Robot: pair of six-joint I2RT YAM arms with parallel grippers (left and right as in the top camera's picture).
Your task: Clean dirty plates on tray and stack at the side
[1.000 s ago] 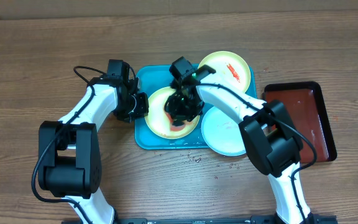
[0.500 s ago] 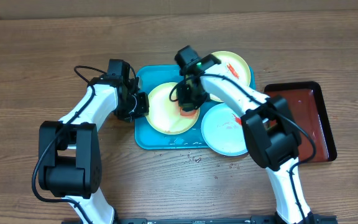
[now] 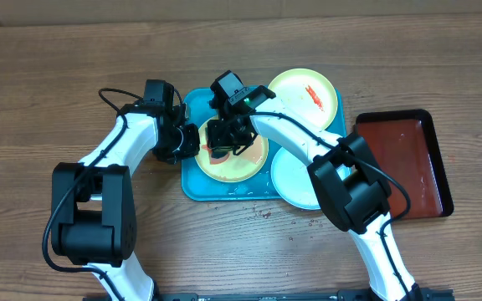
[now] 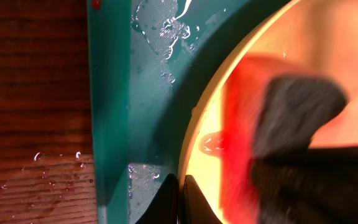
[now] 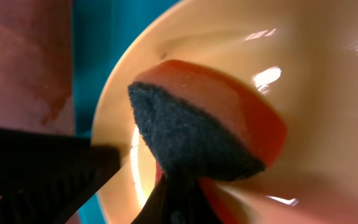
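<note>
A pale yellow-green plate (image 3: 245,165) lies on the wet turquoise tray (image 3: 192,186). My left gripper (image 3: 190,140) is shut on its left rim; the left wrist view shows both fingers (image 4: 194,202) pinching the plate's edge (image 4: 199,118). My right gripper (image 3: 225,140) is shut on a red sponge with a dark scouring face (image 5: 191,134), pressed onto the left part of this plate (image 5: 316,74). The sponge (image 4: 291,106) looks blurred in the left wrist view. A second yellow-green plate (image 3: 304,94) with red sauce overlaps the tray's far right corner. A white plate (image 3: 295,180) overlaps its right edge.
A dark red tray (image 3: 408,163) sits on the table to the right of the plates. Water droplets and small red specks (image 3: 262,213) lie on the wood in front of the turquoise tray. Bare wood-grain tabletop (image 3: 40,100) surrounds everything.
My right gripper swept the sponge across the plate, from its near middle to its far right side, then to its left part. The left gripper kept its hold on the rim.
</note>
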